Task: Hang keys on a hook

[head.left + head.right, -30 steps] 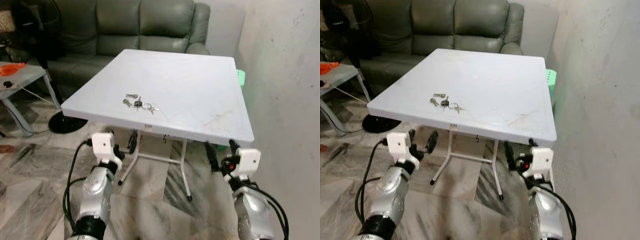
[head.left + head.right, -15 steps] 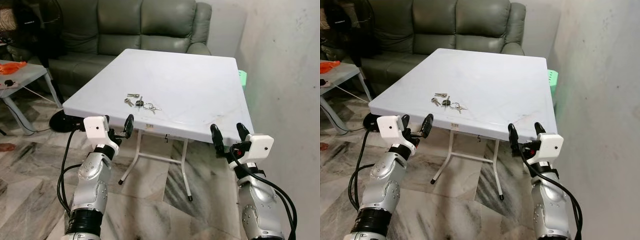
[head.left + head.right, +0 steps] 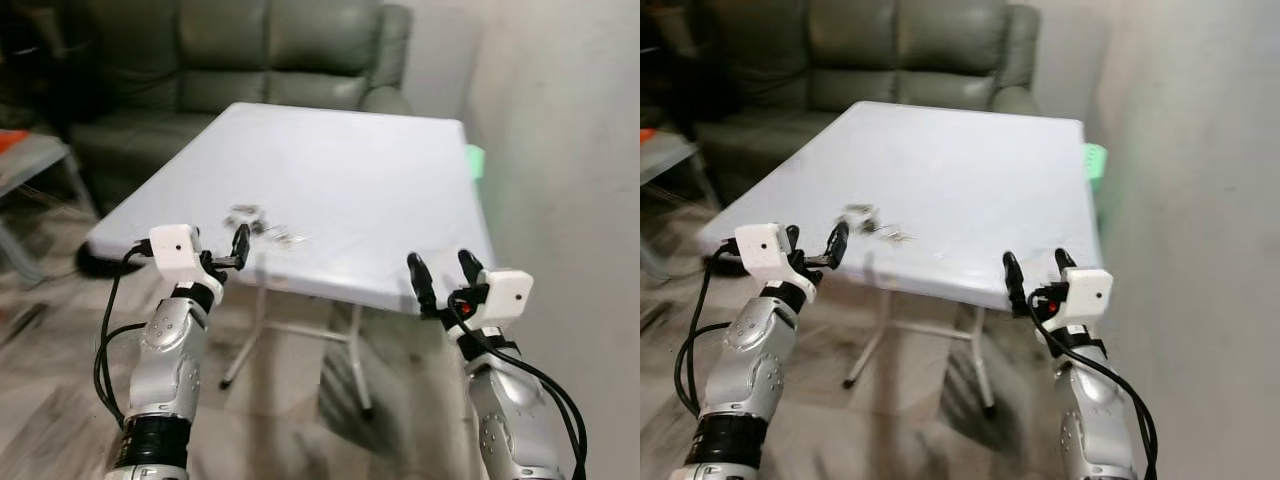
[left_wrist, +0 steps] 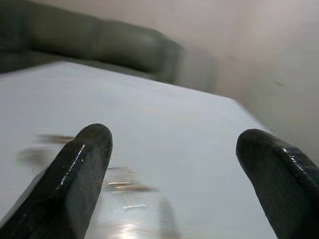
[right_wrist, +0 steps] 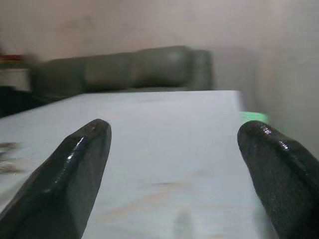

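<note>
A small bunch of silver metal keys (image 3: 262, 222) lies flat on the square white folding table (image 3: 380, 180), close to the table's near edge and toward the robot's left side. The picture is blurred, so the single keys cannot be told apart.

The left gripper (image 3: 222, 254), on its silver arm with a white camera block, is raised above the level of the tabletop at the near edge. Its two black fingers (image 4: 75, 174) are spread wide and point across the table. The keys lie on the surface just beyond the fingertips and slightly toward the left finger; nothing sits between the fingers and they touch no key.

The right gripper (image 3: 440, 280) is held up at the table's near right corner, well apart from the keys. Its fingers (image 5: 75, 164) are likewise spread wide with only bare tabletop ahead of them.

Behind the table stands a dark green leather sofa (image 3: 260, 50). A pale plaster wall (image 3: 570, 150) runs along the robot's right, and the floor (image 3: 290, 420) below is grey veined marble.
</note>
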